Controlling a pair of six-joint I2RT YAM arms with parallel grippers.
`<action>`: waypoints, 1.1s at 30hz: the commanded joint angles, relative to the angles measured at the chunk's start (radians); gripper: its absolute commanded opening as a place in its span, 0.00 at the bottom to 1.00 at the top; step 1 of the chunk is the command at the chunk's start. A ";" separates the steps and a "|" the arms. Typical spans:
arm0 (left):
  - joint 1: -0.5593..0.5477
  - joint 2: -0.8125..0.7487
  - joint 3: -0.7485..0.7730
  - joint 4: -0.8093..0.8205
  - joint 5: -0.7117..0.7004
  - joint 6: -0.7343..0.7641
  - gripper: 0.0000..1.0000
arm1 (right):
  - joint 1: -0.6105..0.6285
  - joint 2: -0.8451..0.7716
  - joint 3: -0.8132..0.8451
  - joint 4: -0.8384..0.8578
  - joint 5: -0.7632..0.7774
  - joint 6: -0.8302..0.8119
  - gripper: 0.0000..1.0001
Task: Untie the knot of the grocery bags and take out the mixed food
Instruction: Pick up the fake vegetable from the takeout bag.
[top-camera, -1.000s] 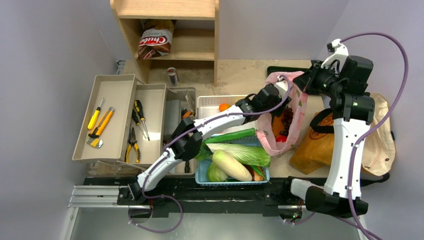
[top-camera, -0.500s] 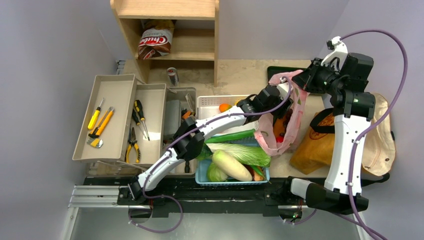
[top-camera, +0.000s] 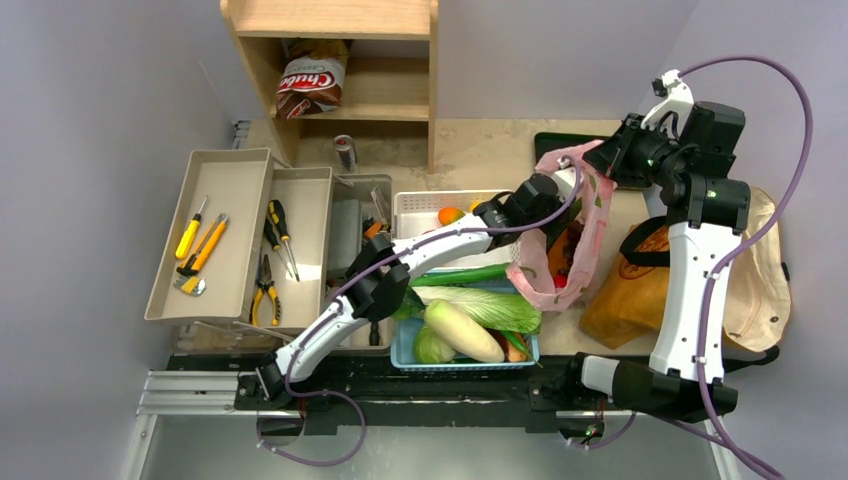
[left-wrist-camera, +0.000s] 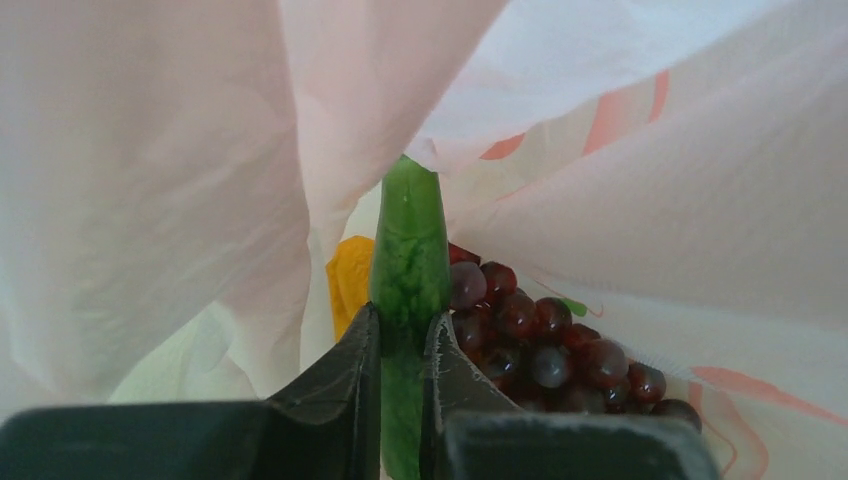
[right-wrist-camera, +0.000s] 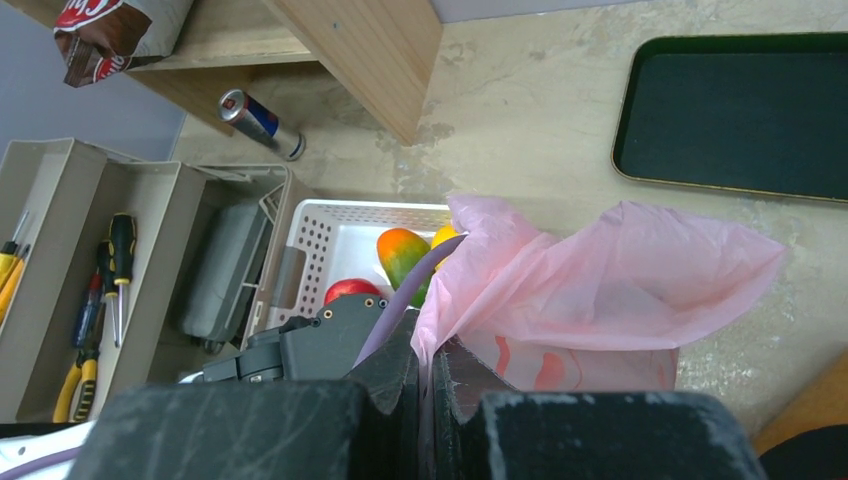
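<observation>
I am taking food out. My left gripper (left-wrist-camera: 402, 325), inside the pink bag (right-wrist-camera: 600, 290), is pinched on a green vegetable (left-wrist-camera: 405, 235) beside the grapes (left-wrist-camera: 545, 335). My right gripper (right-wrist-camera: 425, 352) clamps the bag's rim, mouth held open. Next I must lift the vegetable straight out.

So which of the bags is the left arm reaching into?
The thin pink plastic bag; the brown paper bag and cloth tote beside it lie untouched.

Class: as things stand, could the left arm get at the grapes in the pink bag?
Probably yes: the right gripper holds the pink bag open, and the grapes lie beside the left gripper, though it pinches a green vegetable.
</observation>
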 joint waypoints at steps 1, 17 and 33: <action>0.019 -0.112 -0.184 0.107 0.058 -0.031 0.00 | 0.002 -0.036 0.038 0.066 0.005 -0.006 0.00; -0.009 -0.518 -0.741 0.764 0.289 0.112 0.00 | -0.044 0.031 0.060 0.129 0.238 -0.083 0.00; 0.009 -0.710 -0.757 0.895 0.281 0.058 0.00 | -0.130 0.065 0.026 0.162 0.172 -0.126 0.00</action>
